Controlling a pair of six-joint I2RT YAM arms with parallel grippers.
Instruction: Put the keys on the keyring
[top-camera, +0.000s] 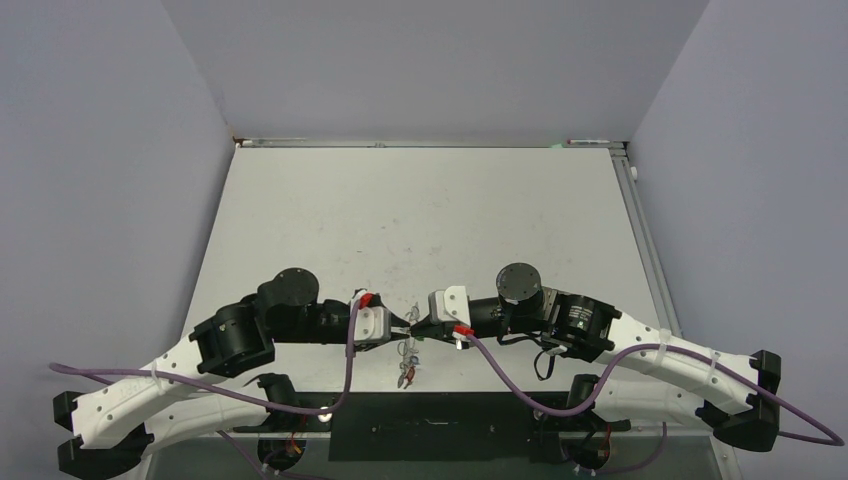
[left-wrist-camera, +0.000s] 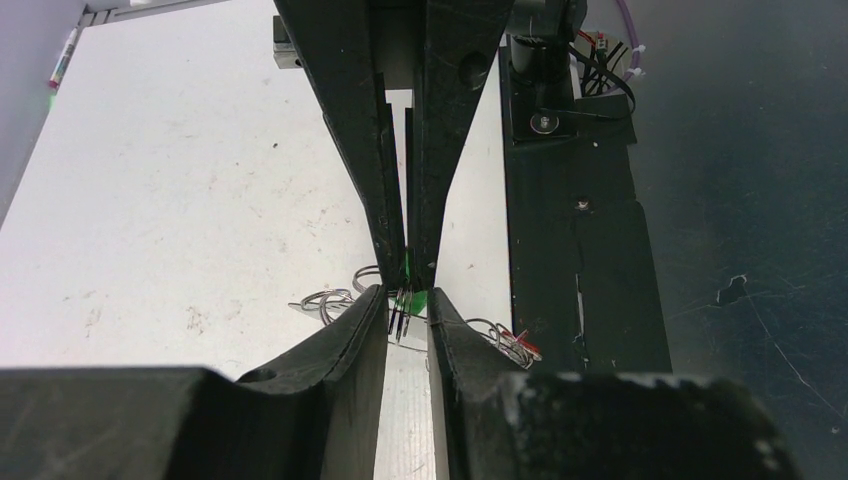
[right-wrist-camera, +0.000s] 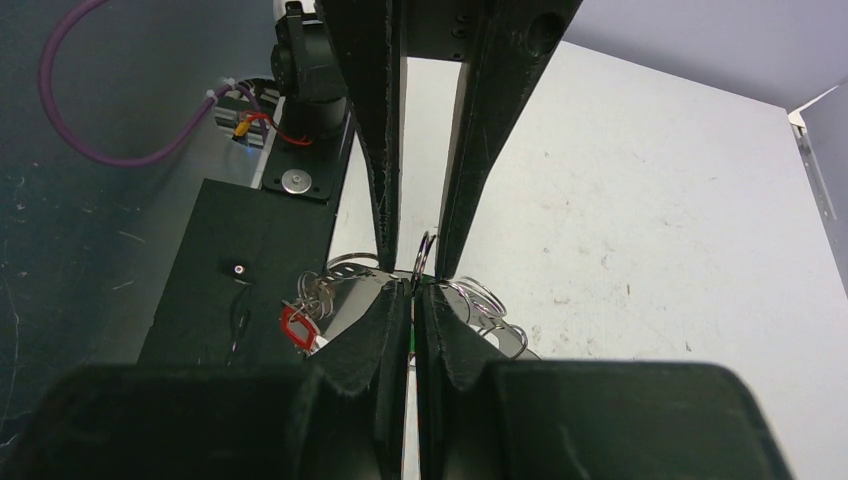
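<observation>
Both claws meet tip to tip low over the near middle of the worktop (top-camera: 420, 215). The left claw (top-camera: 402, 325) is closing around the keyring wires, while the right claw (top-camera: 420, 327) is clamped on the keyring (right-wrist-camera: 424, 258). The red-tagged key (right-wrist-camera: 297, 326) dangles below beside it.

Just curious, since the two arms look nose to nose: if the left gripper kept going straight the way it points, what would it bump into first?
Most likely the right gripper. The left gripper points at it tip to tip, with only the green-tagged key and keyring wires between them.
</observation>
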